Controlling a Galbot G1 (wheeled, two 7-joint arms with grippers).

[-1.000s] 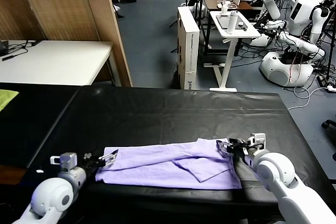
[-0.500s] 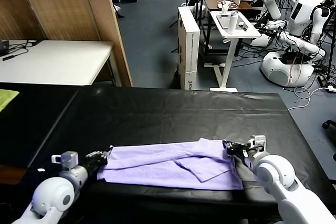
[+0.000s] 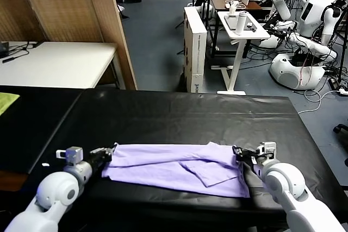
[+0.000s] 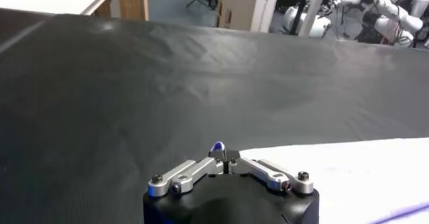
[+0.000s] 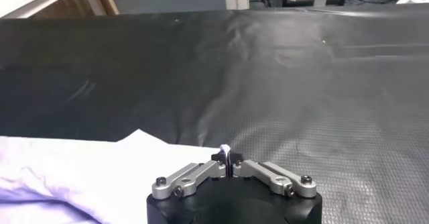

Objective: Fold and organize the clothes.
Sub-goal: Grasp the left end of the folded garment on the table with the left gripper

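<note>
Nearest the robot, both arms reach in from the near edge of the black table, one at each end of the T-shirt. The left gripper sits at the shirt's left end, its fingers pressed together on a bit of lavender cloth; in the left wrist view the closed tips show a sliver of fabric between them, with the pale shirt spreading off to one side. The right gripper is at the shirt's right end, just beside the far right corner, and its fingers are likewise pinched on the cloth; the right wrist view shows the tips meeting on a thin fold, with the shirt lying rumpled beside them on the table. The shirt lies along the near part of the table as a long band running left to right between the two grippers, plain side up, with a smaller folded flap lying on its right half. Beyond it the black surface is wrinkled. To the far left a yellow-green cloth lies at the frame's edge, near a white table and a wooden panel. Farther off stand a white box, a small stand with items on it, and other white robots.
</note>
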